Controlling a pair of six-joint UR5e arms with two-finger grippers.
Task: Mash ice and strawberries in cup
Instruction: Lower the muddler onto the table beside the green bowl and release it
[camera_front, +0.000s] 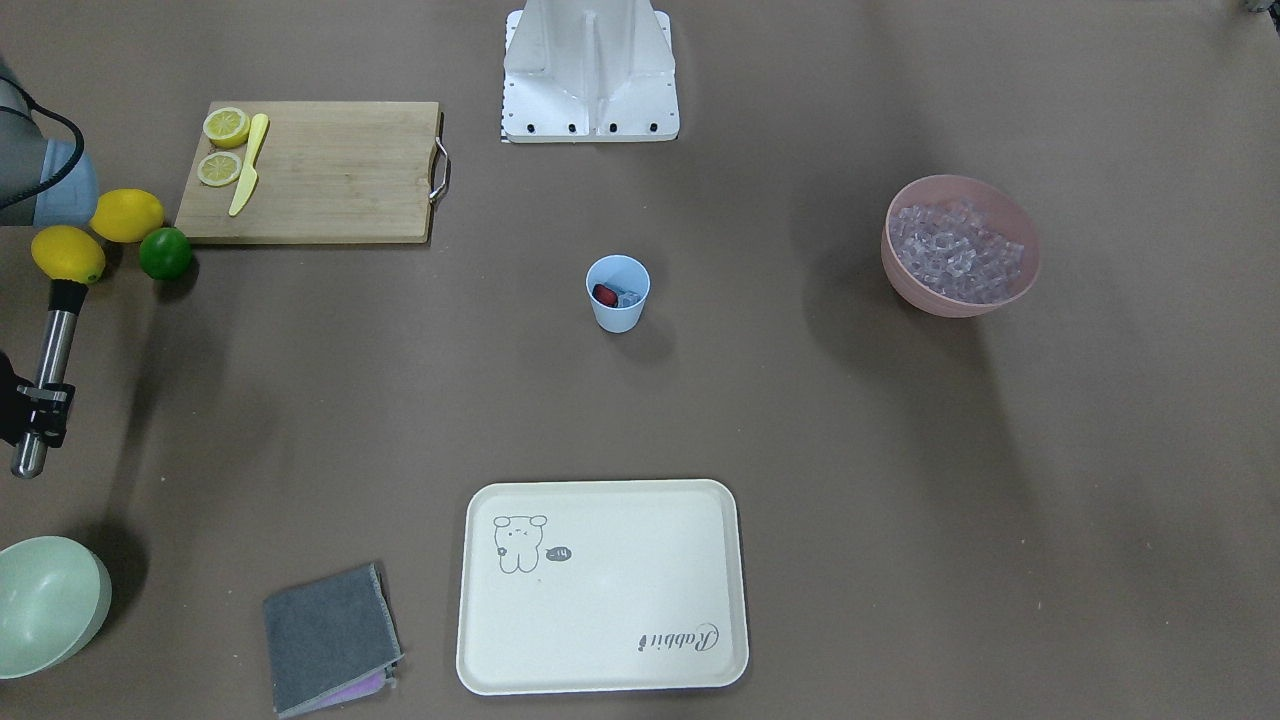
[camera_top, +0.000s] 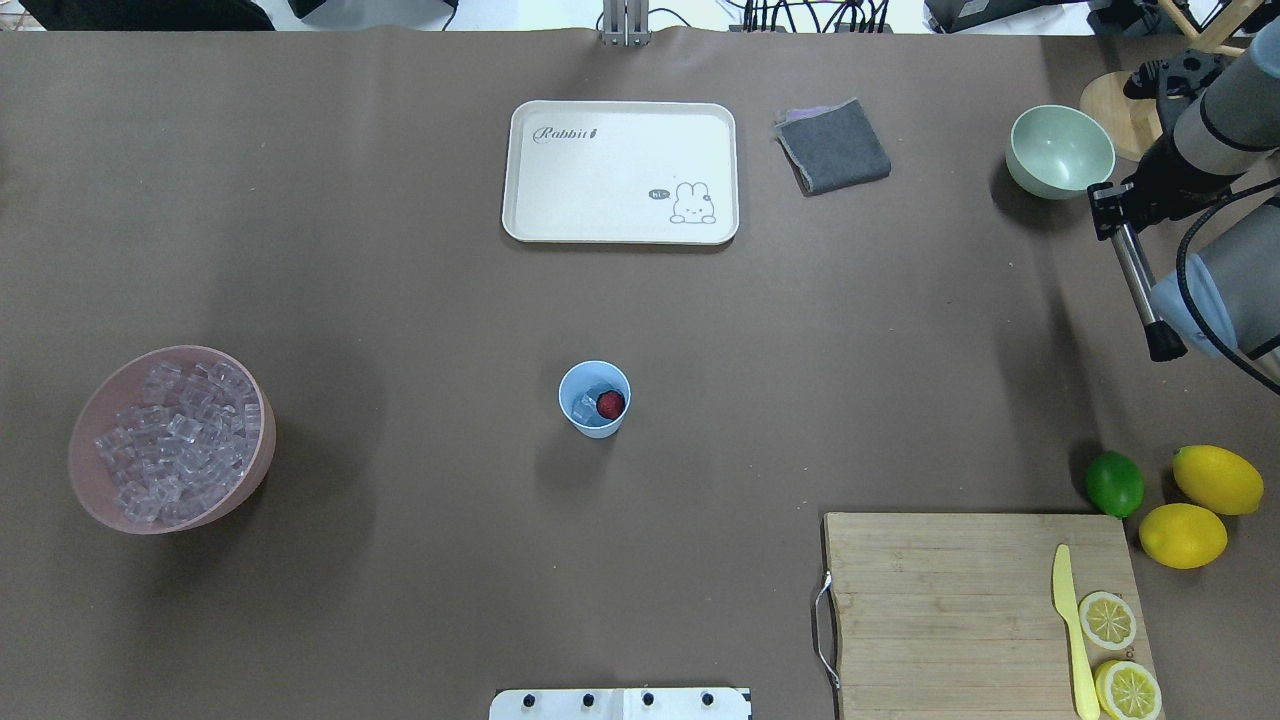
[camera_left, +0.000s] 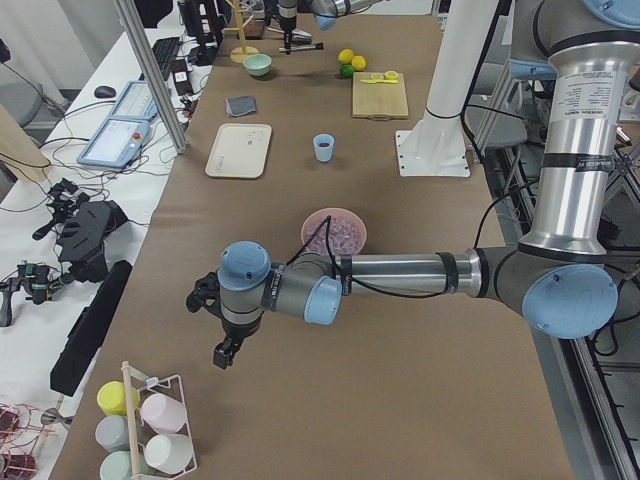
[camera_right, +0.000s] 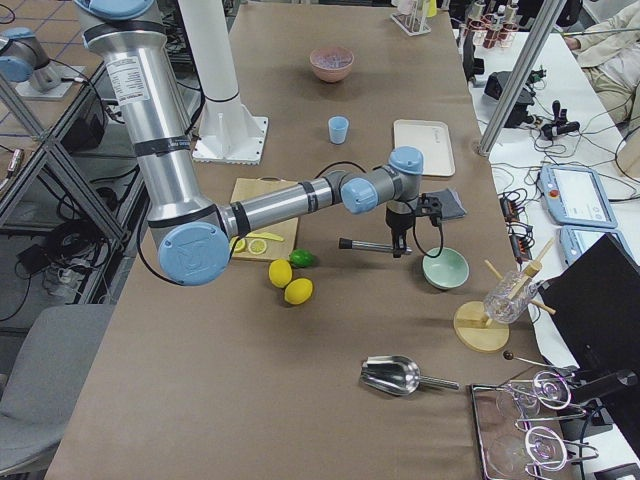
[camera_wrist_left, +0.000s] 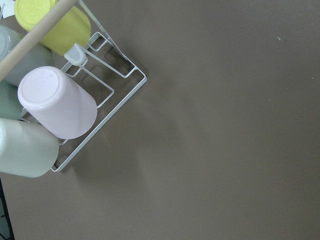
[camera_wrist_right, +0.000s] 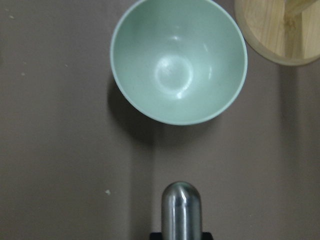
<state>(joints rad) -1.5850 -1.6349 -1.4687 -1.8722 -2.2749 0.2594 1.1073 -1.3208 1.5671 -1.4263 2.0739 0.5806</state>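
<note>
The light blue cup (camera_front: 616, 314) (camera_top: 594, 427) stands upright mid-table, far from both arms. Inside it lie a red strawberry (camera_front: 604, 293) (camera_top: 610, 403) and some clear ice (camera_top: 585, 408). More ice (camera_front: 957, 250) (camera_top: 172, 440) fills a pink bowl (camera_front: 905, 280). My right gripper (camera_front: 40, 408) (camera_top: 1112, 200) is shut on a steel muddler (camera_front: 52, 350) (camera_top: 1140, 280) (camera_wrist_right: 181, 210), held level above the table beside the pale green bowl (camera_top: 1058, 150) (camera_wrist_right: 177, 60). My left gripper (camera_left: 225, 352) hovers near the table's end; I cannot tell whether it is open or shut.
A cutting board (camera_top: 960, 600) carries lemon halves (camera_top: 1107, 620) and a yellow knife (camera_top: 1070, 630); two lemons (camera_top: 1215, 480) and a lime (camera_top: 1114, 483) lie beside it. A cream tray (camera_top: 620, 170) and grey cloth (camera_top: 833, 145) sit at the far side. A wire rack of cups (camera_wrist_left: 55, 107) lies below the left wrist.
</note>
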